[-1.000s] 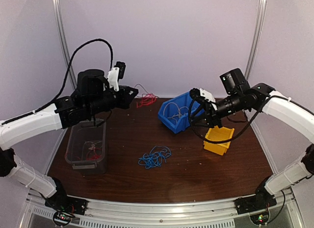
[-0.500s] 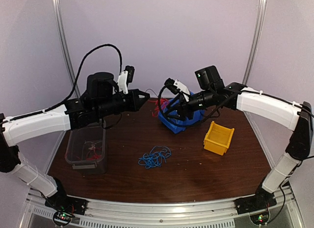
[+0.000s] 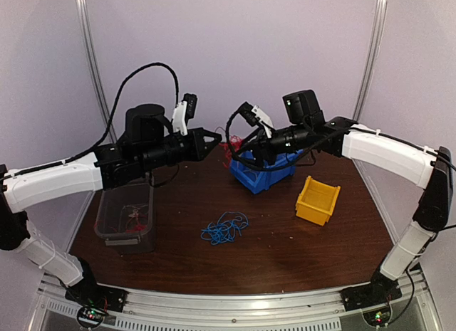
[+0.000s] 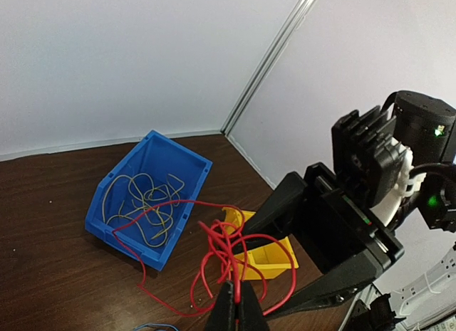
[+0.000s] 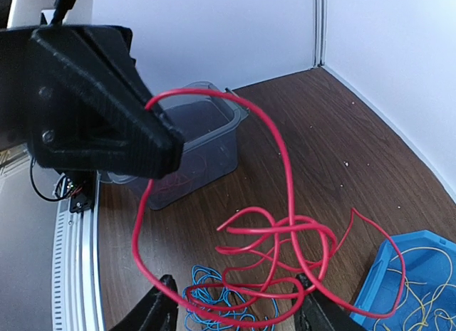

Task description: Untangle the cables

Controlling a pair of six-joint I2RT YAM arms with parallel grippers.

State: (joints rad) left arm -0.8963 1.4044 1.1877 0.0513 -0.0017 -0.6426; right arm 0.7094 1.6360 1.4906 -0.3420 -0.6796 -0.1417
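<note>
A tangled red cable (image 4: 222, 240) hangs from my left gripper (image 4: 237, 297), whose jaws are shut on one strand of it. In the top view the left gripper (image 3: 211, 140) holds this red cable (image 3: 229, 151) above the back of the table. My right gripper (image 3: 238, 129) faces it closely and stands open. In the right wrist view the red cable (image 5: 288, 230) loops between the spread fingers of the right gripper (image 5: 235, 314). Blue cables (image 3: 224, 228) lie in a bunch mid-table. Yellowish cables (image 4: 142, 201) lie in the blue bin (image 4: 182, 156).
A blue bin (image 3: 251, 181) sits back centre, just under the right gripper. To its right stands a small yellow bin (image 3: 317, 200). A clear grey container (image 3: 127, 216) with a few red wires stands at the left. Walls close the back and sides.
My right arm swung left from over the yellow bin to the red cable, its jaws opening wider. My left gripper moved right with the red cable.
</note>
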